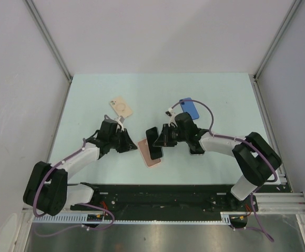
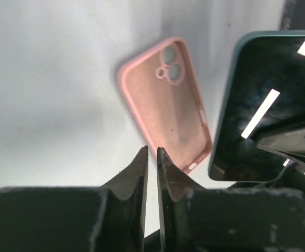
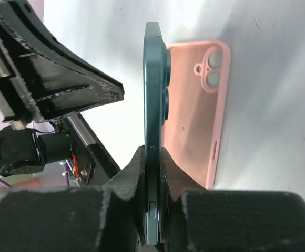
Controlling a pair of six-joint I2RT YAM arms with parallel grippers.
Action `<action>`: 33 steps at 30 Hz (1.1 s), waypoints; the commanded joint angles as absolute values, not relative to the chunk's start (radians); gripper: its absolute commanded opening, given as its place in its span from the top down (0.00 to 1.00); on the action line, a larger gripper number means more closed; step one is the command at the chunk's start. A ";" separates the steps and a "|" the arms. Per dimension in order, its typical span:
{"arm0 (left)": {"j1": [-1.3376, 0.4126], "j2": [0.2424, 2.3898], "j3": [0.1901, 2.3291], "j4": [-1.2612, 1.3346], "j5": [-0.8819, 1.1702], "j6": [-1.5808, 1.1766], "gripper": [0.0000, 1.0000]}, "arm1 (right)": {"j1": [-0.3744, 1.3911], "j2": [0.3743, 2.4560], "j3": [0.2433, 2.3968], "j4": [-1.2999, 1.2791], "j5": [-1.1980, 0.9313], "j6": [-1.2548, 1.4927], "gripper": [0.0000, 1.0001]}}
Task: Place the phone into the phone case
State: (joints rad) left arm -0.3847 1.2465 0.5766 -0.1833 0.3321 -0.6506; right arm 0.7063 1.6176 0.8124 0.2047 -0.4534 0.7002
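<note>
Pink phone case [image 1: 151,160]; dark teal phone [image 1: 153,143]; pale blue table [image 1: 89,105].

From above, the dark green glossy phone [image 1: 153,142] covers part of the pink silicone phone case [image 1: 148,157]. The left wrist view's right edge crops the phone; the right gripper [image 3: 152,156] hides part of its right side.

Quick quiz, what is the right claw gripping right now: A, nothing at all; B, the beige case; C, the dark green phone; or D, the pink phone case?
C: in the right wrist view the right claw is clamped on the dark green phone, held on edge, while the pink phone case lies ungripped behind it.
</note>
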 commanded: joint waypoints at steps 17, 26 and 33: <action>-0.334 1.528 0.557 -0.003 0.385 -0.689 1.00 | 0.719 1.824 1.005 0.052 -0.591 0.566 1.00; -0.347 1.565 0.543 0.046 0.405 -0.693 1.00 | 0.726 1.890 1.011 0.100 -0.617 0.603 1.00; -0.382 1.594 0.534 0.077 0.410 -0.712 0.99 | 0.726 1.930 1.012 0.135 -0.632 0.630 1.00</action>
State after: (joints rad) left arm -0.3458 1.5497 0.5663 0.0750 0.4343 -0.7074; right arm 0.7120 1.8919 0.9901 0.0868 -0.6334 0.6304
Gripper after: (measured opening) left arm 0.003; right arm 0.101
